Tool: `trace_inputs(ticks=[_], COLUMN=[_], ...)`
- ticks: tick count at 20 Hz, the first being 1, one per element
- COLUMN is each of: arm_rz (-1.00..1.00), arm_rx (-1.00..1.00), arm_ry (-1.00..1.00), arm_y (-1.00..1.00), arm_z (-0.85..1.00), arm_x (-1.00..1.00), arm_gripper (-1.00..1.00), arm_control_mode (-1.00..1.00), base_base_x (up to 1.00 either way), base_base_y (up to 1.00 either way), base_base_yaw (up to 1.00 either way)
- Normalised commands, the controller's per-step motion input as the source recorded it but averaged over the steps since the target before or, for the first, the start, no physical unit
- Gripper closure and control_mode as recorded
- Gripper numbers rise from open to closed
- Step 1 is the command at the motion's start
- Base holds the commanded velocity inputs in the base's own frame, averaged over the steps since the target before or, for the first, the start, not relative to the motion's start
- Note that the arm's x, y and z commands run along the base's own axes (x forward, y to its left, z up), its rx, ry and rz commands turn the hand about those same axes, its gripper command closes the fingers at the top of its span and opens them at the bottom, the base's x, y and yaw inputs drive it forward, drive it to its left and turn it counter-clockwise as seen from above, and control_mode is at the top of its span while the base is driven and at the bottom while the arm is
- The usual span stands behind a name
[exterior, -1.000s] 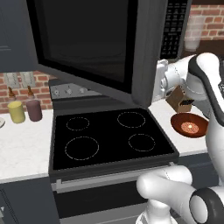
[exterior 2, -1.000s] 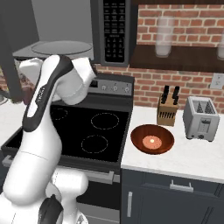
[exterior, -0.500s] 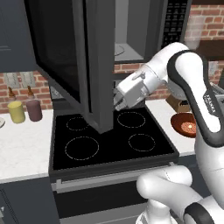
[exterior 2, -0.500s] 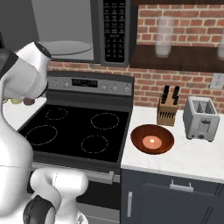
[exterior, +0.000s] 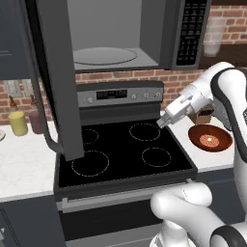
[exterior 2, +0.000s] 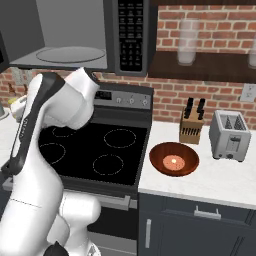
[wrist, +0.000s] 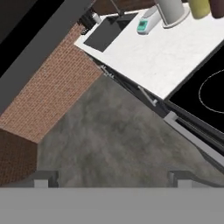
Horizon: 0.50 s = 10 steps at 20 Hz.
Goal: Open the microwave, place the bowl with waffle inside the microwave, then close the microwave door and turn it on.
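The microwave (exterior: pixel 125 36) stands open above the stove (exterior: pixel 123 149): the microwave door (exterior: pixel 55 77) is swung out to the left, its inner face edge-on to the left base camera and its curved handle (exterior: pixel 42 113) hanging toward the left burners, so the light grey cavity and glass turntable (exterior: pixel 103 55) are exposed and ready to receive a load. The opening step therefore appears complete. The gripper (exterior: pixel 163 120) hangs over the right rear of the cooktop, between the door and the bowl; its jaws are spread wide and carry nothing, which suits a hand that is free to go for the next object. The bowl (exterior 2: pixel 174 159) sits on the white counter (exterior 2: pixel 220 175) just right of the stove, in front of the knife block (exterior 2: pixel 192 127) and left of the toaster (exterior 2: pixel 230 135), with the waffle (exterior 2: pixel 173 161) lying flat at its centre. In my judgement the next move is a reach right and down to the bowl's rim. The hand camera looks down past the stove's front edge to the floor.
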Motion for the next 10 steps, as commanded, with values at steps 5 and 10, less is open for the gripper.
trace_inputs(ticks=[5, 10], arm_rz=[-0.19, -0.33], arm_rx=[-0.06, -0.11], arm_ry=[0.00, 0.00], arm_y=[-1.00, -1.00], arm_z=[-0.95, -0.89], arm_x=[0.49, 0.52], arm_gripper=[-1.00, -1.00], arm_control_mode=[-1.00, -1.00], base_base_x=[0.00, 0.00], base_base_y=[0.00, 0.00], base_base_yaw=[0.00, 0.00])
